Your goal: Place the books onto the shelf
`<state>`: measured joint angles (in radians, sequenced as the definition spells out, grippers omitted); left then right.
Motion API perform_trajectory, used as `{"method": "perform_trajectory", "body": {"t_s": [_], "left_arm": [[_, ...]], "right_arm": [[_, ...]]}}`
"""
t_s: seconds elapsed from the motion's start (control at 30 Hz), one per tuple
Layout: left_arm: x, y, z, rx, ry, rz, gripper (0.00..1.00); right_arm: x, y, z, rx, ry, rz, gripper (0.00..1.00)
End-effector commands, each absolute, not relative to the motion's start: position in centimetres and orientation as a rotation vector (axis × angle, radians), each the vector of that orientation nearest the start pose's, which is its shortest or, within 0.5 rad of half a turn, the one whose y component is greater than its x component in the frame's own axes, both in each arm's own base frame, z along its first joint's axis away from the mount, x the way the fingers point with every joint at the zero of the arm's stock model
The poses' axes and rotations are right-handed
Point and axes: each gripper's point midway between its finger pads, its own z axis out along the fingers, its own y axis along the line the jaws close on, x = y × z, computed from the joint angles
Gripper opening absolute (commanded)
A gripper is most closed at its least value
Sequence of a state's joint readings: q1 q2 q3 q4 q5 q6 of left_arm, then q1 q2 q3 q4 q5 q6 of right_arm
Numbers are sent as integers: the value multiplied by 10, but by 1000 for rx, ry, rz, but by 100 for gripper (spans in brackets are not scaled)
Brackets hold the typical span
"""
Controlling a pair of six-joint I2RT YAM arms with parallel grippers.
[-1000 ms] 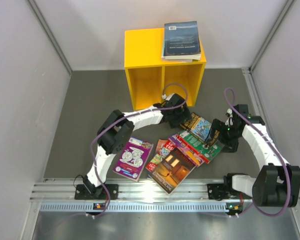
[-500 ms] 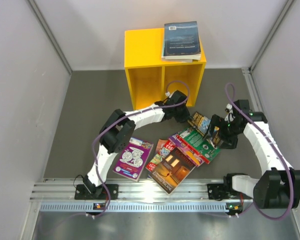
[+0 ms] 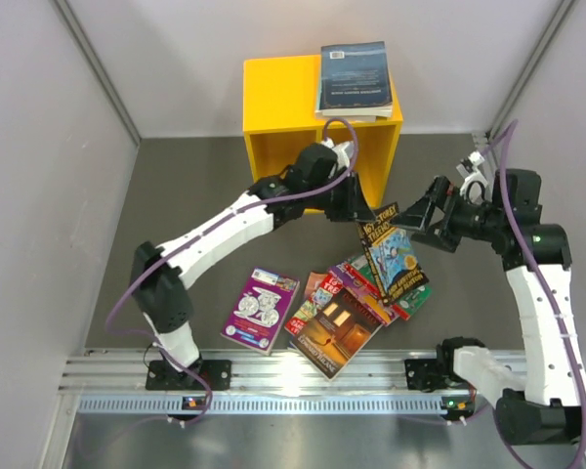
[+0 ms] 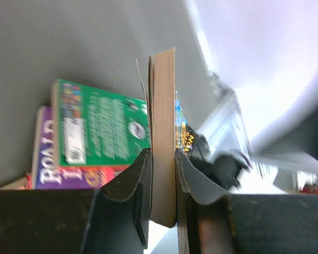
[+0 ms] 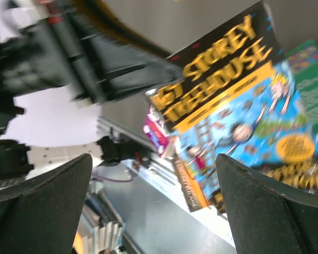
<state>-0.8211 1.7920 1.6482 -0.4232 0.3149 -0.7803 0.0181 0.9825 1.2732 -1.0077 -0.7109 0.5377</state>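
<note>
Yellow marks the shelf (image 3: 278, 93), which stands at the far side of the dark grey surface (image 3: 186, 205) with its two compartments facing the arms. A dark blue book (image 3: 354, 78) lies flat on its top.

The left pincer (image 3: 364, 215) is clamped on a Treehouse paperback (image 3: 393, 256), pinching it by one edge. The book hangs tilted above the heap, just in front of the shelf's right compartment. An edge grip like this probably lets the book slide in upright instead of flat.

The right pincer (image 3: 425, 223) stands with its jaws wide apart and grips nothing. It hovers just beside the hanging cover, likely ready to steady it.

The rest wait overlapped on the surface between the arms: a green book (image 4: 103, 127), a dark brown book (image 3: 337, 332) and a purple book (image 3: 262, 309) slightly to the left.

Pale walls (image 3: 98, 88) close the surface on three sides, and a metal rail (image 3: 273, 376) carrying the arm bases runs along the near edge.
</note>
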Motion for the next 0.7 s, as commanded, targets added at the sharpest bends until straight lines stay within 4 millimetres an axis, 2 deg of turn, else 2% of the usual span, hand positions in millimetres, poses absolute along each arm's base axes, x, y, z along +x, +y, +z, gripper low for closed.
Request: {"method": "perform_trajectory", "body": {"t_s": [0.0, 0.03, 0.17, 0.23, 0.33, 0.43, 0.53, 0.67], "left_arm": [[247, -412, 341, 514, 2153, -1353, 0], [233, -405, 355, 548, 2147, -1382, 0], [210, -388, 412, 575, 2036, -1474, 0], [202, -380, 436, 543, 1991, -1521, 0], [187, -373, 462, 527, 1947, -1618, 0], [173, -365, 484, 533, 1894, -1671, 0], [162, -358, 497, 547, 1871, -1713, 0], [149, -350, 502, 542, 1889, -1749, 0]], "right_arm": [[198, 155, 324, 131, 2210, 1295, 100], [201, 158, 318, 159, 2195, 1328, 100], [189, 171, 324, 91, 2112, 1412, 100], [184, 174, 333, 47, 2067, 1420, 100], [183, 172, 333, 37, 2074, 1362, 100], [180, 172, 333, 6, 2080, 1343, 100], [177, 172, 336, -19, 2069, 1330, 100], [175, 170, 336, -17, 2070, 1315, 100]]}}
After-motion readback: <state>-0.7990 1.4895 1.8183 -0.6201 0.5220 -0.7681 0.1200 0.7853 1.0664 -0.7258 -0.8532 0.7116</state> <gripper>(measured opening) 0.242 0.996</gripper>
